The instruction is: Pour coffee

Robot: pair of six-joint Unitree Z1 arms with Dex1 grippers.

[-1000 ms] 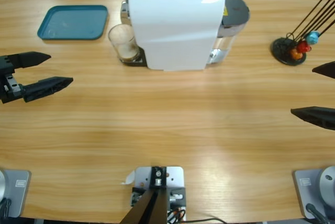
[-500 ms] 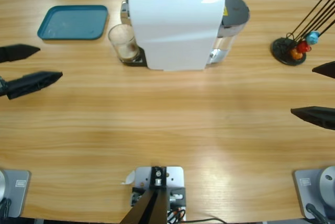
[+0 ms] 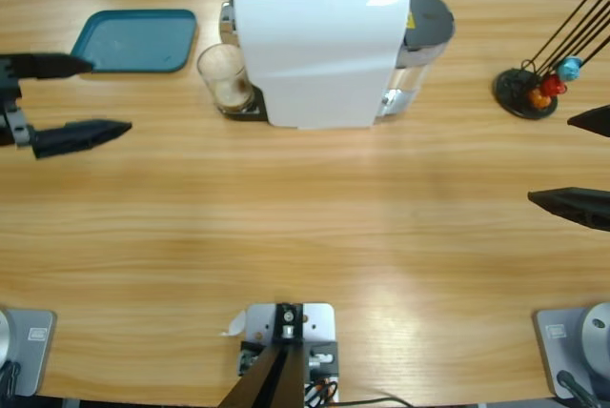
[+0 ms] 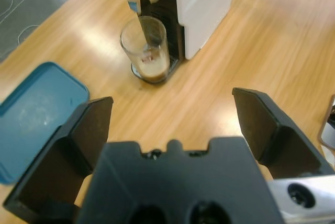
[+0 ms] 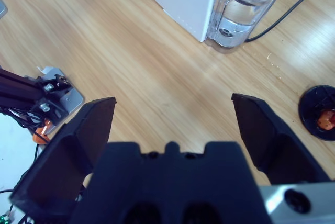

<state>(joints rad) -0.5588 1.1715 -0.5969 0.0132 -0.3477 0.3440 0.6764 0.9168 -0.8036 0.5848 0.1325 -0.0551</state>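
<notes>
The glass tumbler point(image 3: 223, 76) stands on the drip stand of the white coffee machine point(image 3: 319, 46), tucked under the spout at the machine's left end, which is where a cup has to sit to be filled. It holds the coffee point(image 4: 153, 68), a shallow milky-tan layer at the very bottom; the rest of the glass is empty. The left gripper point(image 3: 81, 98) hovers over the counter point(image 3: 305, 227) at the left edge, its fingers spread wide and holding nothing, pointed toward the tumbler as if lined up for a grasp. Far left of the tumbler lies an empty teal tray point(image 3: 133, 41), probably the place to set things down. The right gripper point(image 3: 569, 162) waits at the right edge, fingers wide apart and empty too, just near of a black capsule stand point(image 3: 527, 91) carrying small coloured capsules. The machine's clear water tank point(image 5: 243, 9) holds water.
</notes>
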